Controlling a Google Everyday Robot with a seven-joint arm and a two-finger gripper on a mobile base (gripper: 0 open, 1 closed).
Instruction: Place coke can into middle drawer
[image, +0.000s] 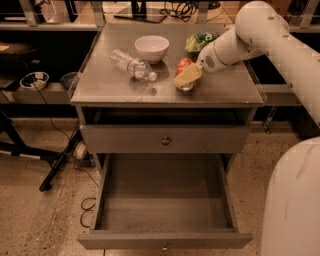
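The coke can (183, 65), orange-red, stands on the cabinet top right of centre, next to a green bag. My gripper (187, 76) is right at the can, its yellowish tip covering the can's lower front. The white arm reaches in from the upper right. The middle drawer (164, 239) is pulled wide open below, and its deep grey tray holds nothing. It lies well below and in front of the can.
A clear plastic bottle (132, 65) lies on its side left of the can, with a white bowl (152, 47) behind it and a green bag (199, 41) at the back. The flat drawer with a brass knob (166, 141) is shut. Cables lie on the floor at left.
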